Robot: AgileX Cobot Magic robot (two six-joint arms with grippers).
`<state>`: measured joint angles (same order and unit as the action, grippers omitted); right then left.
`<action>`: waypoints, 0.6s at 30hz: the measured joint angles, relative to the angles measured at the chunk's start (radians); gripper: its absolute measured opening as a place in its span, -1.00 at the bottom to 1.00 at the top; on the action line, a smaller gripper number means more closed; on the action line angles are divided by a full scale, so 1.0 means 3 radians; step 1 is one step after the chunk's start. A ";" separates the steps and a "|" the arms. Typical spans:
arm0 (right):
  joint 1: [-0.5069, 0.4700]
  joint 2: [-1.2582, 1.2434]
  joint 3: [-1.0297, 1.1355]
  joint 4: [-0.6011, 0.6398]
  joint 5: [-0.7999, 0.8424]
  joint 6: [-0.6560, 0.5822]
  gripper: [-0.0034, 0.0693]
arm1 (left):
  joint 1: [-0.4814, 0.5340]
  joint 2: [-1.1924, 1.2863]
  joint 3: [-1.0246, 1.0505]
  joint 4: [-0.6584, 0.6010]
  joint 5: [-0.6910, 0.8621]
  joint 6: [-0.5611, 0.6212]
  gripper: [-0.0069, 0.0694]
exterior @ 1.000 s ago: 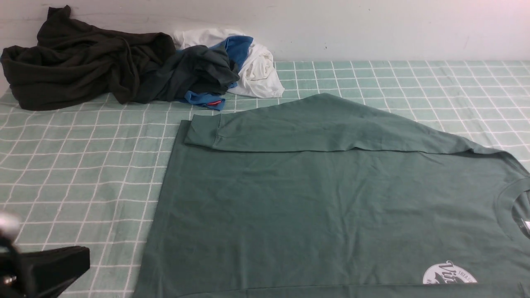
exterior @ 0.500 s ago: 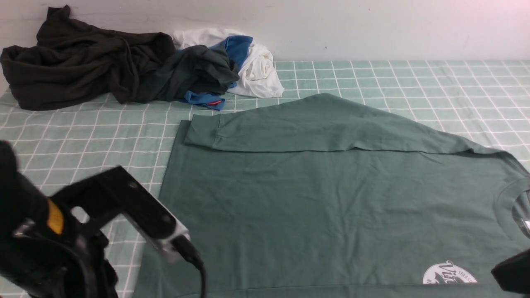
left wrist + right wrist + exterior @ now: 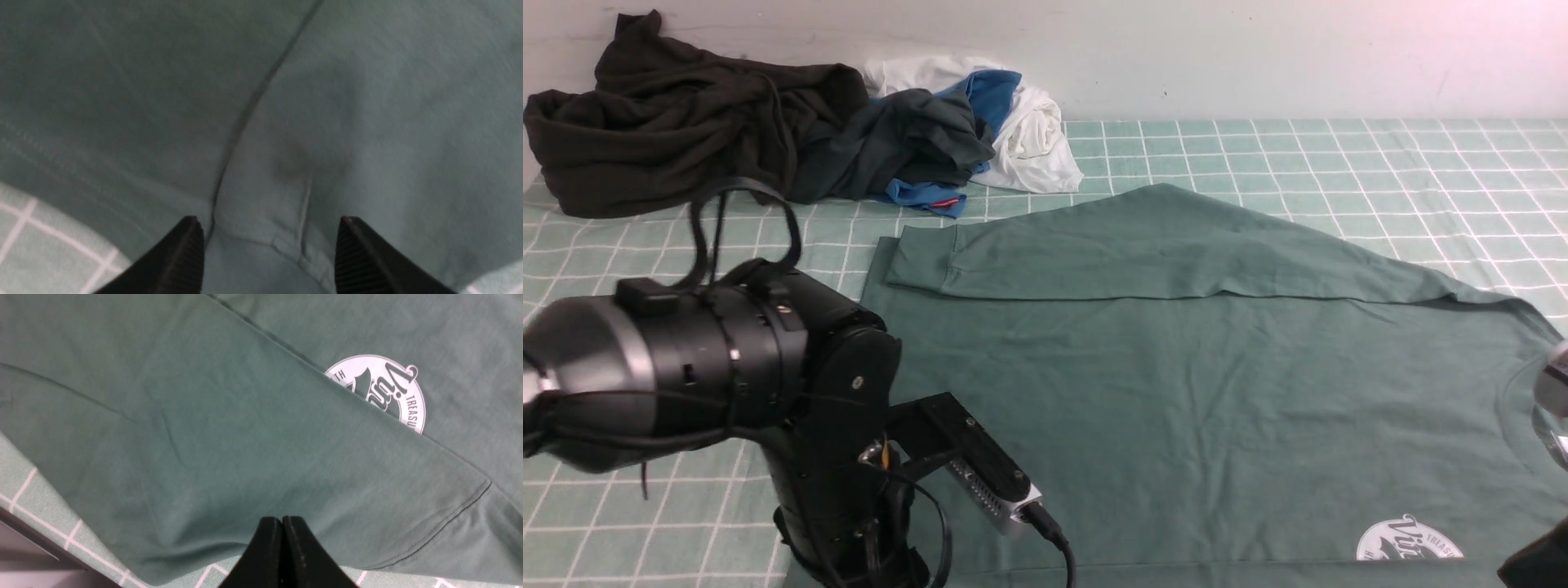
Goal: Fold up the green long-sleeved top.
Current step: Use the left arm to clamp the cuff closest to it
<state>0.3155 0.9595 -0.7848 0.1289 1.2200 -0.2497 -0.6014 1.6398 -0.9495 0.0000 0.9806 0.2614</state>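
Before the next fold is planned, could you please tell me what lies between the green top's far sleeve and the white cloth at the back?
Bare checked tablecloth and, towards the left, blue and dark grey cloths separate the far sleeve from the white cloth, seen in the front view.

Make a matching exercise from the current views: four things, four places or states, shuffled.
1. left fingers
2. right fingers
3. far sleeve
4. round logo print

A. folded in across the green top
B. closed together
C. white, partly covered by the near sleeve
D. spread apart above the cloth

Pairs: 1-D, 2-B, 3-A, 4-C
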 joint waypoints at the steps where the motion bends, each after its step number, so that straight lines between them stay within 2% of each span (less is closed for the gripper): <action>1: 0.0001 0.0000 0.0000 0.0000 -0.0008 0.0000 -0.94 | 0.0000 0.0072 -0.0017 0.0000 -0.0049 0.0000 0.26; 7: 0.0001 0.0000 0.0000 0.0000 -0.0028 0.0000 -0.94 | 0.0000 0.0356 -0.0050 0.0043 -0.0072 0.0000 0.25; 11: 0.0001 0.0000 0.0000 0.0000 -0.0039 0.0003 -0.94 | 0.0000 0.0416 -0.0052 0.0054 -0.0034 -0.0002 0.13; 12: 0.0001 0.0000 0.0000 0.0000 -0.0043 0.0003 -0.94 | 0.0000 0.0428 -0.0052 0.0057 -0.0034 -0.0002 0.02; 13: 0.0001 0.0000 0.0000 0.0000 -0.0043 0.0003 -0.94 | 0.0000 0.0432 -0.0054 0.0057 -0.0034 -0.0002 0.00; 17: 0.0001 0.0000 0.0000 0.0000 -0.0051 0.0003 -0.94 | 0.0000 0.0433 -0.0054 0.0063 -0.0034 -0.0002 -0.46; 18: 0.0001 0.0000 0.0000 0.0000 -0.0051 0.0003 -0.94 | 0.0000 0.0433 -0.0054 0.0067 -0.0034 -0.0002 -0.53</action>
<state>0.3159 0.9595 -0.7848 0.1289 1.2047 -0.2489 -0.6014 1.7696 -0.9657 0.0201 0.9705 0.2607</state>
